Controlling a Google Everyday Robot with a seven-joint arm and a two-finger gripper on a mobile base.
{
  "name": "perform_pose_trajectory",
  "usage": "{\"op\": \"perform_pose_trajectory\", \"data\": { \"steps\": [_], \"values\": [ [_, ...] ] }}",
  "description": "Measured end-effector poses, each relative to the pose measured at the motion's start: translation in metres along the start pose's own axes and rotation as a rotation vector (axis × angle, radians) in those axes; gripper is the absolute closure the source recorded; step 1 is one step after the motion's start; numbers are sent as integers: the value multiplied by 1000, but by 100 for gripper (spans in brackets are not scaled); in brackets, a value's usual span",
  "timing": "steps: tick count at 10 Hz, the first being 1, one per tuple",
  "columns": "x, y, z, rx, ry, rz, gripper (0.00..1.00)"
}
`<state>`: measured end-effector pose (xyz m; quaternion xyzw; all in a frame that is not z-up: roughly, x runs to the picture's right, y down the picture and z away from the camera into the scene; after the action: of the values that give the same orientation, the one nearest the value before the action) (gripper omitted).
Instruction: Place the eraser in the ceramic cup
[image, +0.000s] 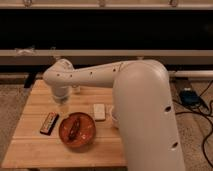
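Lying flat on the wooden counter (35, 150), your eraser (100, 111) is a pale little block near the middle of the top, just beside the back right rim of the orange bowl (76, 131) and apart from it by a thin strip of wood. Look just to its right and you will find only a pale sliver of the cup (113, 118); the robot's big white arm (145, 115) covers the rest, so you cannot see inside the cup. The eraser lies loose, with nothing gripping it. Your pincer (63, 107) hangs from the rounded wrist over the left back part of the counter, to the left of the eraser and well apart from it, just behind the bowl's left rim. Whether it is spread or pressed together you cannot tell from this view, and nothing can be made out in it. The bowl holds something brown and long. Left of the bowl, a dark flat bar (49, 123) lies at a slant on the wood. Off to the right, on the floor, a small blue box (189, 96) sits among dark cables.
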<state>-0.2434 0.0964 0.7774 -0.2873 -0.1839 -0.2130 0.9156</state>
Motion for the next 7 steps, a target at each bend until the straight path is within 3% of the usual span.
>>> {"op": "perform_pose_trajectory", "data": {
  "steps": [2, 7],
  "values": [
    [-19, -9, 14, 10, 6, -90, 20],
    [-41, -17, 33, 18, -10, -208, 20]
  ]
}}
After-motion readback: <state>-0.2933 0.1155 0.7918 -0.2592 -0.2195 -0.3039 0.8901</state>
